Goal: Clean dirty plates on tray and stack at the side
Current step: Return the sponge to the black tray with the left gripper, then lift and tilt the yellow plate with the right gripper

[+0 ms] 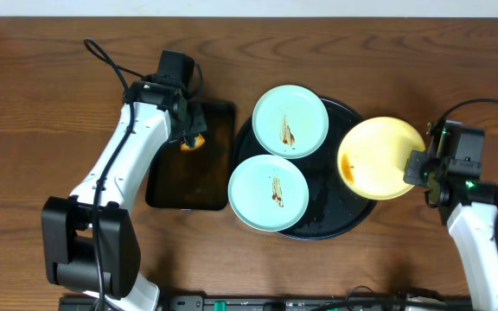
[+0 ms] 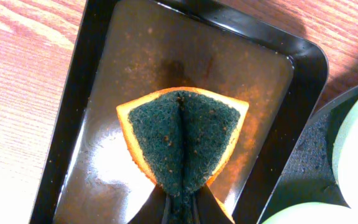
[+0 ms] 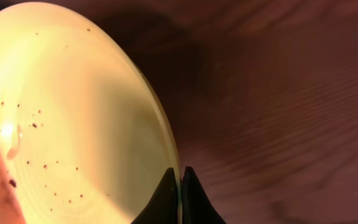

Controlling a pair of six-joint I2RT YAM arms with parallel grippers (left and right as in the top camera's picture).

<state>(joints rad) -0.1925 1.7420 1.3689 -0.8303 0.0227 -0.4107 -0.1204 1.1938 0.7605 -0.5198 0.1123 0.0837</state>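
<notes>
A: Where did the yellow plate sit?

B: At the right edge of the round tray, partly over the rim and out above the tabletop. It looked tilted. The right gripper was pinched shut on its rim, one finger on each face.

A: How would it handle?

B: Judged stiff and light, thin at the lip, and glazed smooth. With wet sauce about, it was likely slick. A rim pinch leaves the whole disc hanging off one point, so it could swivel or slip under scrubbing pressure. Specks and a brown smear showed on the inner face.

A: And the left side?

B: The left gripper was clamped on the sponge, hard enough to fold it along the middle. That one was soft and gives way. It hung over the rectangular tray, which held a brownish film of liquid. Drips seemed probable.

A: The other plates?

B: Two mint plates, one at the back and one at the front, both streaked. They lay close together on the left half of the round tray, and the front one overhung the rim.

A: Room to move?

B: Bare wood lay right of the round tray, near the right arm, and it looked fit for stacking. The gap between the two trays was narrow.
</notes>
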